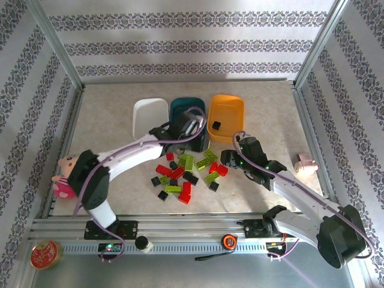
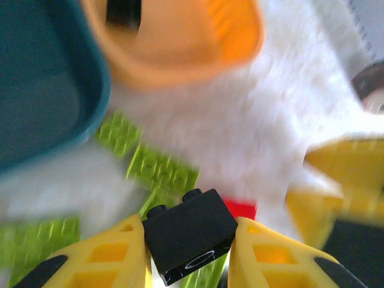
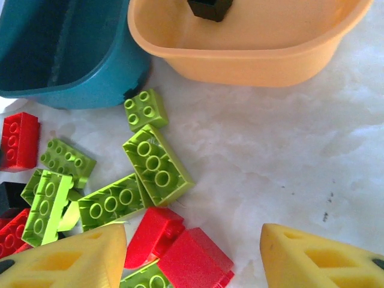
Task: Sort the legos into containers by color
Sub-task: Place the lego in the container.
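Gripping a black brick tightly between its yellow fingers, the left pincer is pictured at the near rim of the dark teal tub, the middle of three containers lined up toward the far edge of the counter. The brick is clamped by its side walls, studs facing away, so it can probably be released cleanly. It is judged to be bound for the orange tub on the right of the row, where one black piece is already lodged. The white tub is placed at the left of the row.

The remaining legos, red, lime green and black, are scattered mid-counter between the tubs and the near edge. The right pincer is held about half apart with nothing in it, poised low over two red bricks at the side of the pile nearer the right edge. It is presumably lined up for a red pick and kept clear of the left arm's route.
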Robot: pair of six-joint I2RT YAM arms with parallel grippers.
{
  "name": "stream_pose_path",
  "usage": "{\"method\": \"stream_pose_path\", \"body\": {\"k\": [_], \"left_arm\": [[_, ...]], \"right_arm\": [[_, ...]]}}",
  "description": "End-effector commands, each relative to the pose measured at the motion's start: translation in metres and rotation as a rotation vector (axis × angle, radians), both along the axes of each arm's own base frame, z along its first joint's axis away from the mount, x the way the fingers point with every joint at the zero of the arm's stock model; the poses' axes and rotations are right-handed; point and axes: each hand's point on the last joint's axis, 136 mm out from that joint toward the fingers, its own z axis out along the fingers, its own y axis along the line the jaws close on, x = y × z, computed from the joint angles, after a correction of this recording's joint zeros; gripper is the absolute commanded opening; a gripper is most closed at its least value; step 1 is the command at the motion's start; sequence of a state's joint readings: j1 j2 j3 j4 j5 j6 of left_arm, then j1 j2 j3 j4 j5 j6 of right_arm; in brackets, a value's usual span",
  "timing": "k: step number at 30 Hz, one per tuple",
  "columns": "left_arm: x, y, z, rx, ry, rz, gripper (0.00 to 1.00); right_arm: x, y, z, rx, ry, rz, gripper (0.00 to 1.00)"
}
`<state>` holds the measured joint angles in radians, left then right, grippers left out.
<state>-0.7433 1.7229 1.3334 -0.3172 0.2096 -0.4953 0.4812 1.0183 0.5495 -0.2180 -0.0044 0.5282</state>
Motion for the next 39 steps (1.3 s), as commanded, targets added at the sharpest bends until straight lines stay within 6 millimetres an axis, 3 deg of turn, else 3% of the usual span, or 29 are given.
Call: {"method": "stream_pose_path", "body": {"k": [1,4,7,12,16,21,24,27,32,39], "left_arm": [[0.047,-0.023,0.011,-0.008,-0.083,-0.023,0.30],[0.082,-0.047,0.010,-0.001,-0.096,-0.025,0.29],[0.112,-0.062,-0.005,0.009,-0.077,-0.009,0.30],[0.146,-0.079,-0.022,-0.021,-0.034,0.017,0.42],[0.160,-0.090,-0.007,-0.090,-0.042,0.028,0.54],[0.164,-0.080,0.042,-0.179,-0.085,0.054,0.60],[0.154,-0.058,0.075,-0.231,-0.134,0.079,0.61],[0.134,-0.017,0.094,-0.290,-0.189,0.140,0.65],[0.074,0.069,0.079,-0.280,-0.214,0.272,0.71],[-0.016,0.157,0.042,-0.145,-0.236,0.394,0.81]], "right_arm": [[-0.005,-0.012,-0.003,-0.014,0.010,-0.044,0.62],[-0.007,-0.016,-0.003,-0.021,0.012,-0.046,0.61],[-0.010,-0.018,-0.003,-0.018,0.012,-0.050,0.62],[-0.015,-0.020,-0.004,-0.012,0.007,-0.049,0.64],[-0.017,-0.021,-0.003,-0.003,0.002,-0.052,0.65],[-0.020,-0.017,-0.003,0.013,0.009,-0.036,0.65],[-0.020,-0.009,-0.004,0.030,0.026,-0.005,0.64],[-0.018,0.005,-0.004,0.044,0.031,0.039,0.64],[-0.013,0.049,-0.002,0.047,0.040,0.144,0.64],[-0.003,0.117,-0.003,0.090,0.061,0.259,0.63]]}}
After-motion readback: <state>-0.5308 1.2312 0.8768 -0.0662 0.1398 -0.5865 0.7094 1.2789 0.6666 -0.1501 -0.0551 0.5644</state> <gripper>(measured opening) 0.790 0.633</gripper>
